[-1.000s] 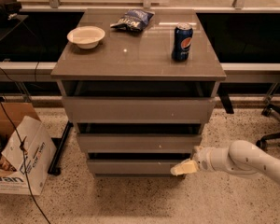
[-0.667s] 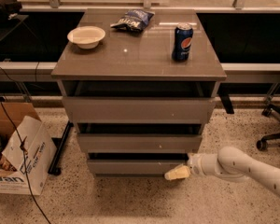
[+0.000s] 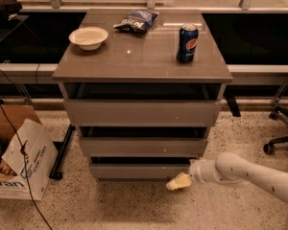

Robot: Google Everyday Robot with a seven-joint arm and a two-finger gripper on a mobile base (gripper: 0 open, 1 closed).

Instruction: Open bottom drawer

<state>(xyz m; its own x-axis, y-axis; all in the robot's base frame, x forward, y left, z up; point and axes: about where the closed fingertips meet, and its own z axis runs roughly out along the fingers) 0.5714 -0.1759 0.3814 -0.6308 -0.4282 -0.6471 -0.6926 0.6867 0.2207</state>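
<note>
The gripper [image 3: 178, 181], a cream-coloured tip on a white arm [image 3: 240, 169] that comes in from 4 o'clock, sits at the lower right corner of the bottom drawer [image 3: 139, 171]. It looks to be touching the front panel's lower edge, and I cannot tell whether it is spread or pressed together; nothing is seen held in it. The bottom drawer is the lowest and narrowest of three grey fronts, at 6 o'clock in the cabinet [image 3: 142, 113], with a dark gap above it. On the cabinet top, a blue can [image 3: 187, 42] at 2 o'clock carries the Pepsi mark. The print on the blue snack bag [image 3: 136, 20] at 12 o'clock is too blurred to read, and the white bowl [image 3: 88, 37] at 10 o'clock is plain. A cardboard box [image 3: 20, 164] on the floor at 8 o'clock shows the letters "van". Since 0.7 s ago the gripper has slid slightly towards 7 o'clock, lower along the drawer's corner, while the drawer front looks unmoved.
</note>
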